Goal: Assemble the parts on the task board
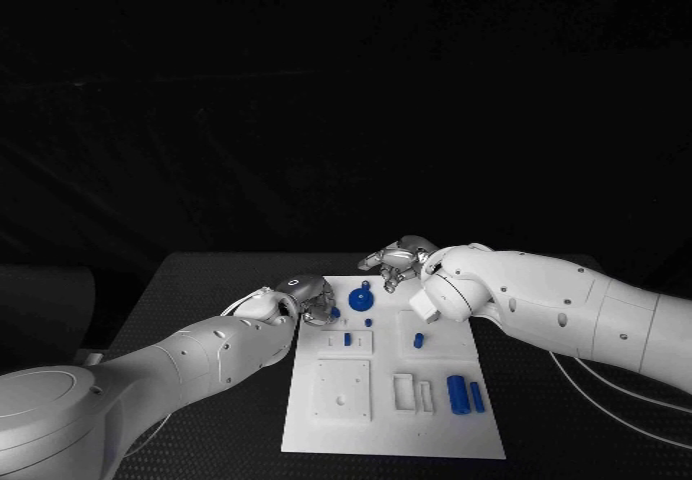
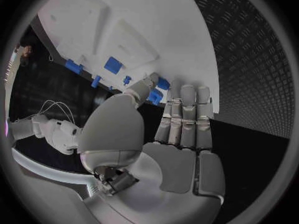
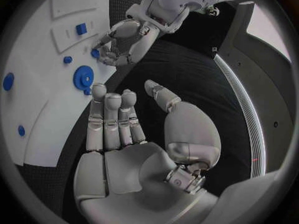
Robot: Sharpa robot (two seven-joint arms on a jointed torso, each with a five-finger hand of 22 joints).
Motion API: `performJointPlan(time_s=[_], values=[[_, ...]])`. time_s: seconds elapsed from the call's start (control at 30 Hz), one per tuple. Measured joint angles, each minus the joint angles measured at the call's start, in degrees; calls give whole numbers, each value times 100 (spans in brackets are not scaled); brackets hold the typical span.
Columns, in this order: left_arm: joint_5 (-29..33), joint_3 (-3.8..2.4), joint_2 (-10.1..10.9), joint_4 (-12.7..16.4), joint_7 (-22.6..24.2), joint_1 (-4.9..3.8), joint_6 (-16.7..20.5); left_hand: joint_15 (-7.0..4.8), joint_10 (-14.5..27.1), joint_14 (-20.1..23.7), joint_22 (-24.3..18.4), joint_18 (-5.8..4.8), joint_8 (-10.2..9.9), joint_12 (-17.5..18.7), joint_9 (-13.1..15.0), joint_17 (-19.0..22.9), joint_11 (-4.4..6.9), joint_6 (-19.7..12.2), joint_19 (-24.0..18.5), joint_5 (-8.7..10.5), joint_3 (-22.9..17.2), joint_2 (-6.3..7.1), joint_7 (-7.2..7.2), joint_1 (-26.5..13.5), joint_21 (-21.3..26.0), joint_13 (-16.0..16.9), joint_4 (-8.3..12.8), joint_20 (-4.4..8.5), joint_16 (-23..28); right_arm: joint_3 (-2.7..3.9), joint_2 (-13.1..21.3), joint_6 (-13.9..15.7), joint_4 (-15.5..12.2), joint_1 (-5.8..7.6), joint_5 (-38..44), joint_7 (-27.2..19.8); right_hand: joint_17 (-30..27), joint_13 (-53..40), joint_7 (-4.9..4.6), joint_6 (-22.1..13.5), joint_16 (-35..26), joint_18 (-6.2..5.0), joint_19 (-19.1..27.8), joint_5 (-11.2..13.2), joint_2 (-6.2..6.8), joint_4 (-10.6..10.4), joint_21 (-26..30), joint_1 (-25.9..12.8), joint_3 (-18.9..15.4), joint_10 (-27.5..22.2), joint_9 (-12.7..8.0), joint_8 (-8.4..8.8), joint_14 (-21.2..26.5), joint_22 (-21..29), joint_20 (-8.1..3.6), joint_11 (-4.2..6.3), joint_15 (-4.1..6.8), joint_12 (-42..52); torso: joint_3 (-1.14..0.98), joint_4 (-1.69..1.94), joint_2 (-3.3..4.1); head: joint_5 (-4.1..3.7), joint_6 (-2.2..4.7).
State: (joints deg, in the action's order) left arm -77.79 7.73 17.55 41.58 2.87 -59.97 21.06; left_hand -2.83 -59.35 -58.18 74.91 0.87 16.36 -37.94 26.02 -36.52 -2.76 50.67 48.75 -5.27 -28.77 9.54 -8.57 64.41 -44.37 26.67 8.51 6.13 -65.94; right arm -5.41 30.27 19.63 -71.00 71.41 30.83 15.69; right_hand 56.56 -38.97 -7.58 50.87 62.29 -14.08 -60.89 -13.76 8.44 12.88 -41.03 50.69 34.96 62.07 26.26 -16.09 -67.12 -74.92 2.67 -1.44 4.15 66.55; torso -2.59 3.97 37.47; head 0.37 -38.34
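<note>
Hands both sit at the far end of the task board (image 1: 392, 420), the white plate in the middle of the black bench (image 1: 188, 290). The left robot hand (image 1: 296, 298) is at the board's far left corner; in its wrist view thumb and a fingertip meet at a small blue part (image 2: 156, 97), so it seems to pinch that piece, though the contact is partly hidden. The right robot hand (image 1: 398, 256) hovers just beyond the board's far edge, fingers partly bent and side by side, palm bare, holding nothing. Near both lies the blue gear (image 1: 361, 298); more blue pegs (image 1: 463, 394) lie toward the near right of the board, beside empty white sockets. By my reading, the step in hand is picking up or seating that corner piece. Next it needs carrying over a matching recess, squared up and pressed down
</note>
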Motion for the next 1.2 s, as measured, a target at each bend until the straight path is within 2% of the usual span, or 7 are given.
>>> performJointPlan(time_s=[0.23,0.47,0.73,0.9,1.03,1.07,1.2], values=[[19,-7,-42,-74,23,26,22,-21,-1,-23,0,0,10,-39,16,1,1,9,0,-74,-40,-47,10,47,-22,-36,86,0,-40,1,-5,0,-7,1,2,0,0,-6,6,1,0,2,0,0,0,0,0,0,0,0,0,0,0,0,0,0,-1,0,3,2,-3,-1,-4],[37,80,-61,-107,89,30,141,-50,-52,-13,-1,0,7,-39,-23,1,53,96,0,-87,-170,-111,32,195,-44,-102,218,0,-40,1,-2,-1,-9,2,4,0,0,-6,-9,-15,0,-13,0,0,0,0,0,0,0,0,0,0,1,1,0,0,-2,0,3,1,-1,-14,-16],[35,176,-95,-184,239,32,300,-114,-298,-78,-1,0,41,0,-48,12,97,237,81,-208,-551,-179,112,247,-114,-243,166,22,-85,1,-4,-1,-9,2,5,1,-1,-12,-8,-16,0,-44,0,0,0,0,0,0,0,0,0,0,7,1,0,0,-10,0,4,-1,1,-20,-19],[15,203,-109,-210,327,44,385,-186,-499,-228,3,1,47,70,-78,44,146,310,175,-625,-676,-267,184,159,-155,-295,185,51,-85,1,-2,-4,-6,3,6,1,-1,-11,-7,-16,0,-45,0,0,0,0,0,0,0,0,0,0,8,1,0,0,-11,0,5,0,-1,-27,-19],[3,215,-113,-207,386,57,451,-210,-628,-329,3,1,44,132,-96,45,167,371,260,-1121,-657,-270,246,155,-223,-295,247,72,-84,1,-1,-4,-6,3,6,1,-1,-16,-7,-16,0,-44,0,0,0,0,0,0,0,0,0,0,8,2,0,0,-12,0,7,4,-3,-31,-22],[0,217,-113,-204,396,60,467,-231,-673,-367,3,1,43,133,-147,45,178,399,289,-1280,-650,-270,273,155,-254,-294,255,84,-84,1,-1,-4,-6,3,6,1,-2,-16,-6,-17,0,-44,0,0,0,0,0,0,0,0,0,0,9,2,0,0,-12,0,7,6,-3,-32,-23],[-10,221,-111,-206,423,70,522,-291,-813,-450,3,1,27,184,-465,40,241,459,349,-1600,-656,-274,334,151,-266,-272,263,103,-84,1,-1,-5,-2,3,7,1,-2,-16,-9,-13,0,-43,0,0,0,0,0,0,0,0,0,0,10,2,0,0,-12,-22,9,9,-3,-36,-23]])
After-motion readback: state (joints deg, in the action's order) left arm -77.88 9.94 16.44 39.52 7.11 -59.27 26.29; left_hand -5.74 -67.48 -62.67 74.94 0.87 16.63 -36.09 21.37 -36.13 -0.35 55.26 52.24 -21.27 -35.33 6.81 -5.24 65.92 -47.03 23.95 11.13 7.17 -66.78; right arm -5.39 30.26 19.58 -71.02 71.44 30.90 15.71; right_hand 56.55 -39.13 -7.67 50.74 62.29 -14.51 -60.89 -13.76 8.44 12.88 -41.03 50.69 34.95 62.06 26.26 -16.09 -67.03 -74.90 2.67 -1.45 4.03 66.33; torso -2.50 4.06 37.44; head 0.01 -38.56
